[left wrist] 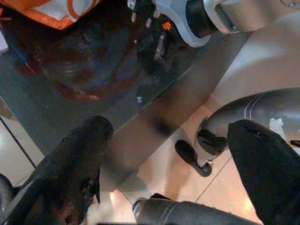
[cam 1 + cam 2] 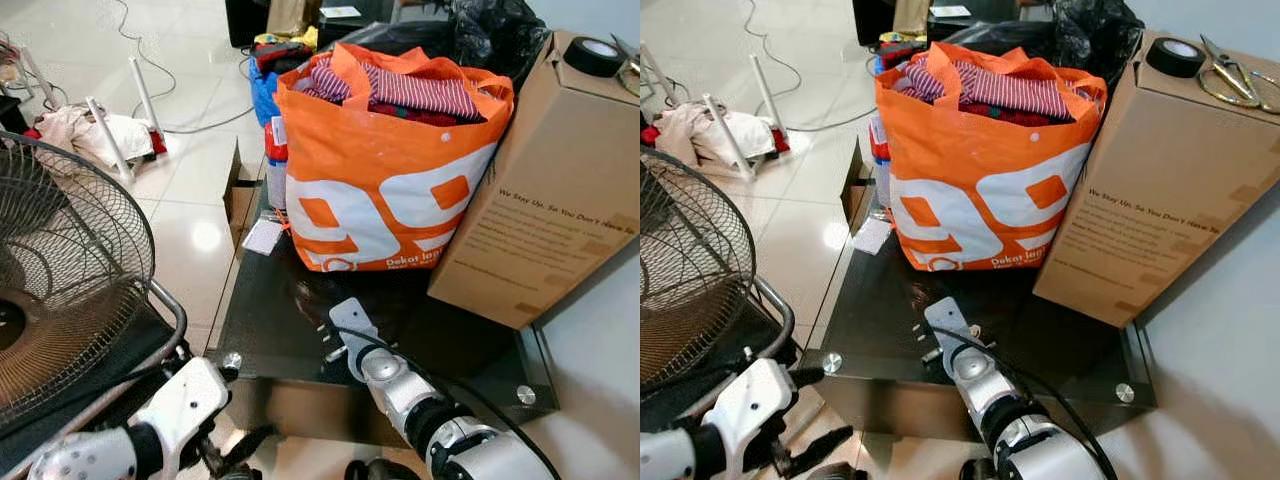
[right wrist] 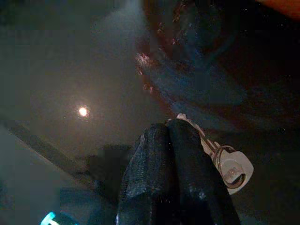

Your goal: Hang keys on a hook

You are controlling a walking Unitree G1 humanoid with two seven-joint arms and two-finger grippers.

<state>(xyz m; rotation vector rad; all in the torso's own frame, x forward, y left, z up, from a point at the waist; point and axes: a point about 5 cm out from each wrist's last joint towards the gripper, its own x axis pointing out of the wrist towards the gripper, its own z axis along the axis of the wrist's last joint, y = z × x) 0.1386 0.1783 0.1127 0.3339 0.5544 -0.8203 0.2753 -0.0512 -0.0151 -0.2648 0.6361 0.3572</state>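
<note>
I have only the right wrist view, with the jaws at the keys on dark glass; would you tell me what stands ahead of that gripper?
Observer: An orange bag full of clothes stands on the table, just beyond the right gripper and the keys.
Operator: Thank you. Is anything to its right?
Observer: A tall cardboard box leans next to the bag, with a tape roll on top.
Operator: And where is the other arm?
Observer: The left gripper hangs open, low by the table's near edge, over the floor, with a fan to its left.
</note>
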